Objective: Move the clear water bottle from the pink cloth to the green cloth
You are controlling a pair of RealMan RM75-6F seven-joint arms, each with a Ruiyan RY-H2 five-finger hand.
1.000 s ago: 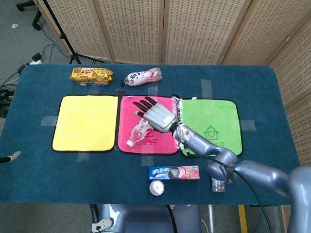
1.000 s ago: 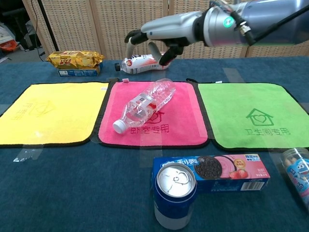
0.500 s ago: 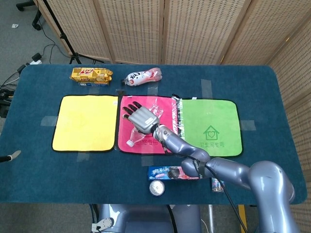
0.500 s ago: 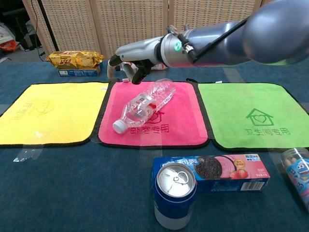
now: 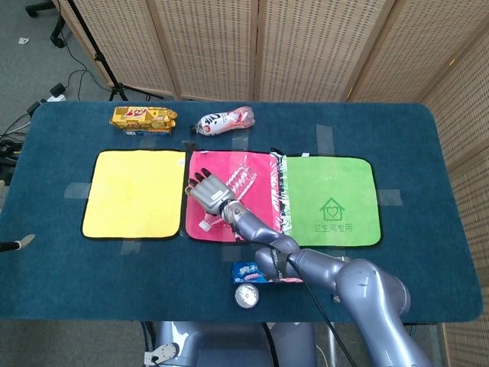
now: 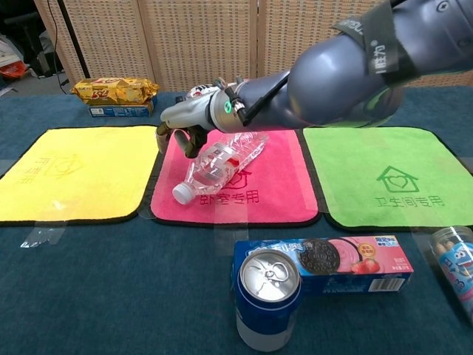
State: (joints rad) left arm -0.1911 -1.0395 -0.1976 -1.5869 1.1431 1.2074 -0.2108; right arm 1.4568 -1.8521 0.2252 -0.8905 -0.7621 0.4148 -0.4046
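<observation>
The clear water bottle (image 6: 222,160) lies on its side on the pink cloth (image 6: 273,188), cap toward the front left. In the head view the bottle (image 5: 244,180) is partly covered by my right hand (image 5: 208,189). In the chest view my right hand (image 6: 177,130) hovers over the cloth's left edge, just left of the bottle, its fingers apart and pointing down, holding nothing. The green cloth (image 6: 384,177) lies bare to the right of the pink one. Of my left hand only a grey tip (image 5: 19,245) shows at the frame's left edge.
A yellow cloth (image 5: 134,193) lies left of the pink one. A cookie box (image 6: 325,262), a blue can (image 6: 267,296) and a small cup (image 6: 454,259) stand along the front. Snack packs (image 5: 143,117) and a drink bottle (image 5: 225,121) lie at the back.
My right hand has swept left, from above the pink cloth's right edge across the bottle to its left side, and dropped lower. The bottle has not moved.
</observation>
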